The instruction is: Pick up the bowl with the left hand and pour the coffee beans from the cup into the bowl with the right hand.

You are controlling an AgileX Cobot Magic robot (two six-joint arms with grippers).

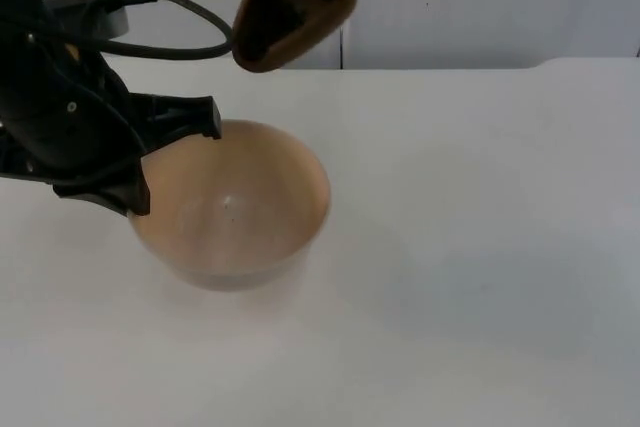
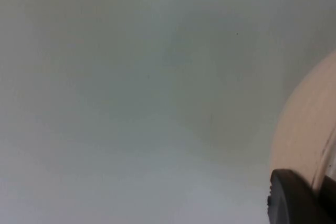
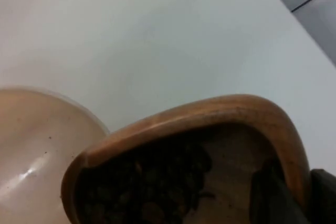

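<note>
left gripper (image 1: 175, 162) at the left rim of the bowl (image 1: 232, 205), fingers closed down over that rim, both black fingers close together, clamping the wall between them; from the left wrist, a black fingertip (image 2: 296, 198) pressed against the pale peach side of the bowl (image 2: 307, 129), blurred white table (image 2: 131, 103) behind; bowl upright over the white table (image 1: 480, 247), tan inside with a small glint at the bottom, no beans visible in it from the top view; cannot tell whether lifted or resting; a faint shadow beneath it.

right gripper up near the partition wall (image 1: 480, 7), above and just behind the bowl's far rim, gripping a wooden cup (image 1: 292, 17) by its edge; cup tilted mouth-down toward the bowl; from the right wrist, a dark finger (image 3: 273, 195) inside the cup's rim (image 3: 210, 111), clamped on the wall; coffee beans (image 3: 142, 187) heaped dark in the lower part of the tilted cup, not past the lip; bowl's inner wall (image 3: 37, 145) just below and beside the cup's lip.
</note>
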